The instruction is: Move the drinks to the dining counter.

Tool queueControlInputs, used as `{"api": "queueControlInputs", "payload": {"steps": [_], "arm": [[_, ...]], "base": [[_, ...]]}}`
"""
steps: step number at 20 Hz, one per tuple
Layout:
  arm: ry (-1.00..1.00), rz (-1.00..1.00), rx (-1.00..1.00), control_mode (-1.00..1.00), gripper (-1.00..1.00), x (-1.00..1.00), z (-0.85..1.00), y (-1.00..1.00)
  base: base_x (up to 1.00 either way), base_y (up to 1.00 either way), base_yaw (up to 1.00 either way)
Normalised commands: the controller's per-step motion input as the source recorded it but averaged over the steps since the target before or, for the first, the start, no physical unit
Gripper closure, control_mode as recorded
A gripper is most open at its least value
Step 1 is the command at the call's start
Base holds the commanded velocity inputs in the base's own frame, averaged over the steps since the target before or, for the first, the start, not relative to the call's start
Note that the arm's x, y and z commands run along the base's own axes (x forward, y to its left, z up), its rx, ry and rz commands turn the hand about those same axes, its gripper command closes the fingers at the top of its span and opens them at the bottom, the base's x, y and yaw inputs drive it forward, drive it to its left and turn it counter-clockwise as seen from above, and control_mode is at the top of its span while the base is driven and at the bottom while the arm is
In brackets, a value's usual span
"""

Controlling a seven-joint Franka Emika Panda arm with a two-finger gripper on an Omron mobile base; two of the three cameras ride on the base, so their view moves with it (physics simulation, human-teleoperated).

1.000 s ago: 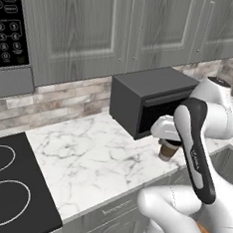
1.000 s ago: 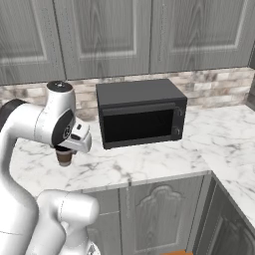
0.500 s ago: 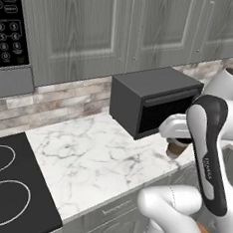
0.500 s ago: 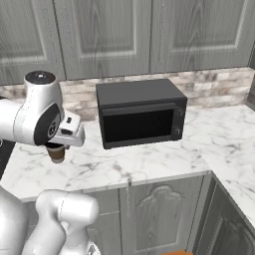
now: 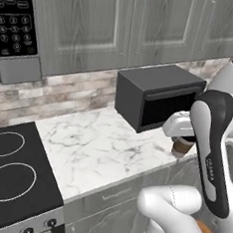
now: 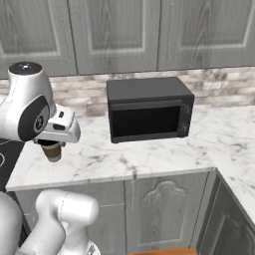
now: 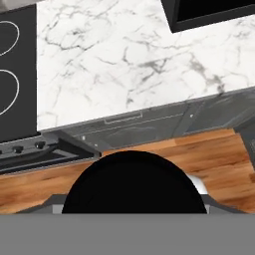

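Now the gripper (image 6: 52, 144), closed on the brown lidded cup (image 6: 52, 151), holds it lifted off the marble surface (image 6: 149, 154); carrying to the dining counter likely comes next.

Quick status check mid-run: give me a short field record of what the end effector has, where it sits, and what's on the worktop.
held item: brown cup with black lid
end effector: closed on the cup from above
cup position: lifted off the marble worktop, out past its front edge
nearby: black microwave on the worktop, against the backsplash
stove: black cooktop at the worktop's left end
can: not visible
dining counter: not visible
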Motion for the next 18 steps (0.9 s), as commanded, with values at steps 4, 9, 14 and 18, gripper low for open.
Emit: {"api": "queueControlInputs", "payload": {"steps": [4, 9, 14, 18], "arm": [[0.0, 0.0, 0.0, 1.0, 1.0, 0.0, 0.0, 0.0], [0.0, 0.0, 0.0, 1.0, 1.0, 0.0, 0.0, 0.0], [0.0, 0.0, 0.0, 1.0, 1.0, 0.0, 0.0, 0.0], [0.0, 0.0, 0.0, 1.0, 1.0, 0.0, 0.0, 0.0]], "base": [[-0.42, 0.12, 0.46], [-0.07, 0.61, -0.08], [-0.21, 1.0, 0.27], [0.0, 0.56, 0.88]]}}
